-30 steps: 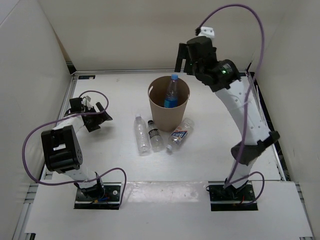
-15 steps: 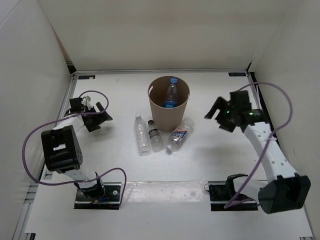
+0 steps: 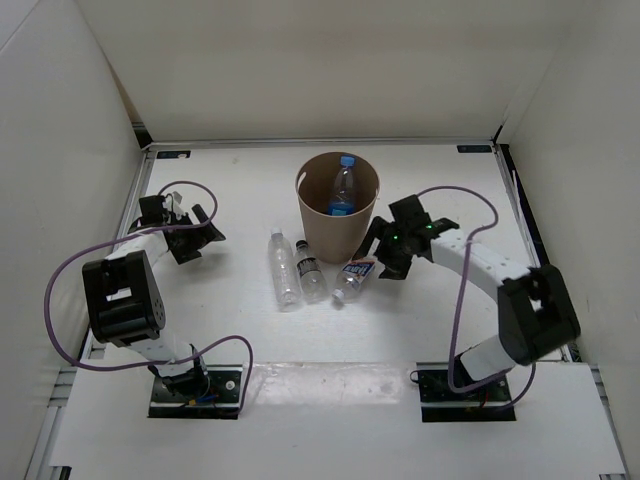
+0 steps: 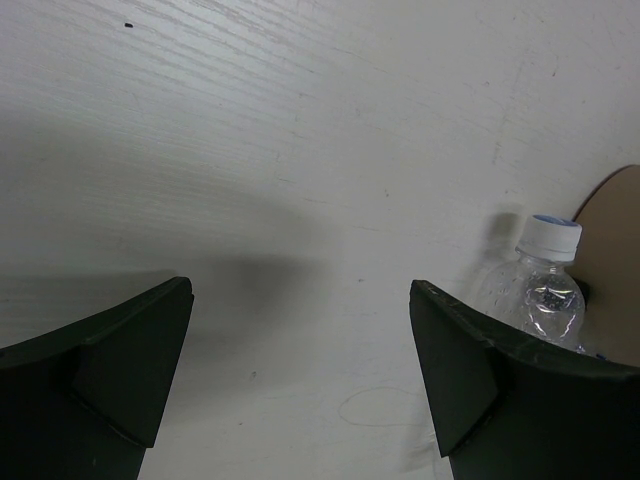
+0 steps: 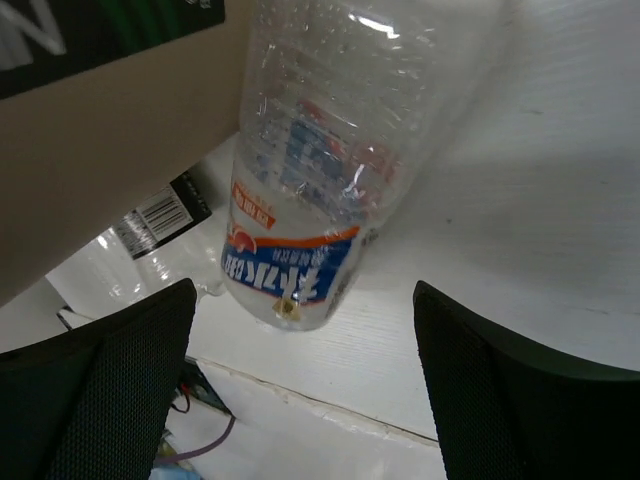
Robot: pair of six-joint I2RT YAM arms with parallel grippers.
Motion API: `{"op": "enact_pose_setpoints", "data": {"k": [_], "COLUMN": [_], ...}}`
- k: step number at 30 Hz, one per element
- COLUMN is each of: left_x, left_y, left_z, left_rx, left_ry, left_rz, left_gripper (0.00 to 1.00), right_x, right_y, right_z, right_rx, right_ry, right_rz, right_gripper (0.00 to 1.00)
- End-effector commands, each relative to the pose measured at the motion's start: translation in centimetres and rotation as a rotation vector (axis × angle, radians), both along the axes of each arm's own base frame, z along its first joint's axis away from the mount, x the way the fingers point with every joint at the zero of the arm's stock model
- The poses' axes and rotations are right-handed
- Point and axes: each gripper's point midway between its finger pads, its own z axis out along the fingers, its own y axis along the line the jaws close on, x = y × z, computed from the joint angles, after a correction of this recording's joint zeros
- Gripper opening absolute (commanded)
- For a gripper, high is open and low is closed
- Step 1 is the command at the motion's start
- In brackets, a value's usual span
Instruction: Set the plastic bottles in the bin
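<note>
Blue-capped bottle (image 3: 343,186) upright inside bin (image 3: 318,232). White-capped bottle (image 3: 282,268), black-capped bottle (image 3: 309,271) and labelled bottle (image 3: 357,272) lying on table (image 3: 450,180) just in front of bin. Right gripper (image 3: 384,254) over labelled bottle's end, fingers spread wide, nothing gripped. Left gripper (image 3: 196,232) well to left, fingers wide apart, empty.

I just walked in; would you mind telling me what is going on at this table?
The right robot arm is putting plastic bottles into the bin. A blue-capped bottle already stands inside it. A white-capped bottle, a black-capped bottle and a labelled bottle lie on the table beside it. The right tool, open, is lined up on the labelled bottle without gripping it. The left tool is open, off to the left, holding nothing.
</note>
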Motion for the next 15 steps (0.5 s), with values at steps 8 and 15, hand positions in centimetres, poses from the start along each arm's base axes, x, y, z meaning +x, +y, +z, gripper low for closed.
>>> {"op": "enact_pose_setpoints", "data": {"k": [8, 15], "left_x": [1.1, 1.1], "left_y": [0.2, 0.2], "left_z": [1.4, 1.4], "left_rx": [0.004, 0.006], "left_ry": [-0.050, -0.050], "left_rz": [-0.013, -0.010], "left_gripper": [1.00, 1.00], "right_x": [1.5, -0.3], "right_y": [5.1, 4.0], "right_z": [-3.4, -5.3], "right_rx": [0.015, -0.040], "right_ry": [0.079, 0.157], "right_rz": [0.031, 0.001], "right_gripper": [0.90, 0.56]}}
